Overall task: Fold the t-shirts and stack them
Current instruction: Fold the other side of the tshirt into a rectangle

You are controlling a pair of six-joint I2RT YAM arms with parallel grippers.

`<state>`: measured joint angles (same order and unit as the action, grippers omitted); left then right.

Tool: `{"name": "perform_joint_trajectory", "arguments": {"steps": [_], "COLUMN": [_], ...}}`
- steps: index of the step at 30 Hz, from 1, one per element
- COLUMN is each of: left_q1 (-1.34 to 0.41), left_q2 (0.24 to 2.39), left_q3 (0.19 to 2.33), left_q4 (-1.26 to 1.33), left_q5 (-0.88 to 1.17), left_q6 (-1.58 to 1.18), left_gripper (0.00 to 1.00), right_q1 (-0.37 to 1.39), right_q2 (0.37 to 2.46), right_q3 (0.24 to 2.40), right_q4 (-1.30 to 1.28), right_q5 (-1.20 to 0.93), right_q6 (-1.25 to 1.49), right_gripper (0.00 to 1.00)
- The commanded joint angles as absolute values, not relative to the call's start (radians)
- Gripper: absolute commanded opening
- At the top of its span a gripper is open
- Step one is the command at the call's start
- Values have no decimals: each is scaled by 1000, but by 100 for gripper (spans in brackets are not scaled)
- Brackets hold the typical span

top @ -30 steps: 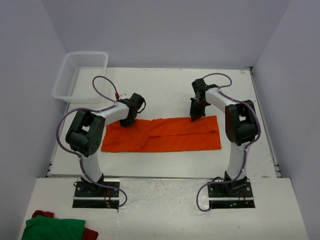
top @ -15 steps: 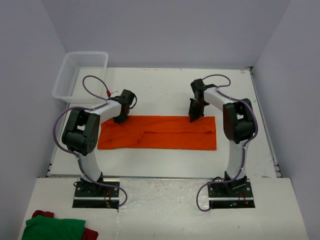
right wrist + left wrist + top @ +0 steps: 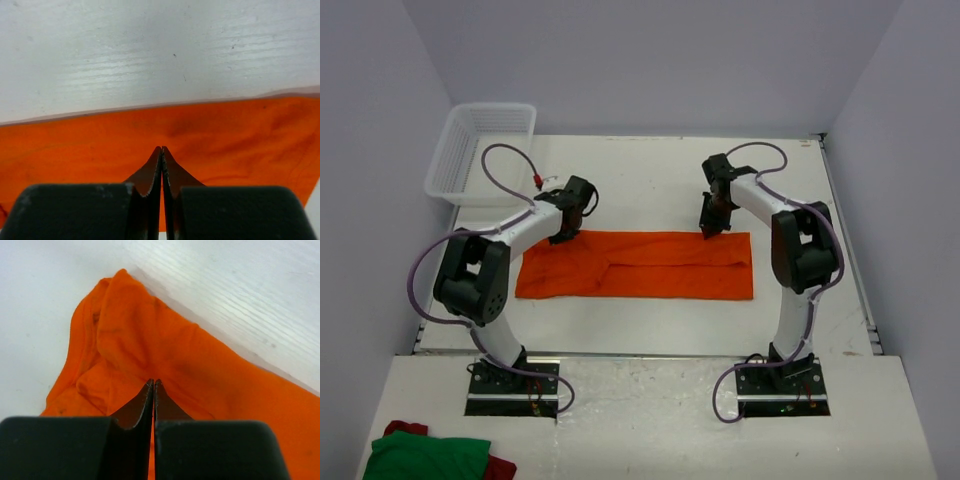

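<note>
One orange t-shirt [image 3: 635,265], lengthwise left-to-right.

I am finding no words, numbers, labels, brands or signs to read in any view. The orange t-shirt [image 3: 635,265] is showing plain fabric with no print wherever I am seeing it.
</note>
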<state>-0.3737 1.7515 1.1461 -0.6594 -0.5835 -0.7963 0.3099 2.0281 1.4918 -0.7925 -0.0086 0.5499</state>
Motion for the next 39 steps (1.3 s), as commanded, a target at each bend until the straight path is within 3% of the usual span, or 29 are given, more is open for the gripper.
{"name": "perform_joint_trajectory", "arguments": {"steps": [1, 7, 15, 24, 28, 39], "left_q1": [-446, -575, -657, -692, -728, -784], "left_q2": [1681, 1678, 1671, 1644, 1649, 1582], "left_q3": [1229, 1281, 1100, 988, 991, 1025], "left_q4": [-751, -815, -753, -683, -667, -684], "left_q5": [-675, -670, -620, -555, -532, -545], "left_q6": [-860, -908, -952, -946, -943, -931], "left_gripper": [0, 1, 0, 0, 0, 0], "right_q1": [321, 321, 282, 227, 224, 204], "right_q2": [1883, 1813, 1709, 1775, 1809, 1795], "right_q3": [1500, 1519, 1500, 1439, 1433, 1304], "right_q4": [-787, -847, -880, -914, -953, -939], "right_q5": [66, 124, 184, 144, 224, 189], "right_q6": [546, 525, 485, 465, 459, 468], "right_gripper": [0, 0, 0, 0, 0, 0]}}
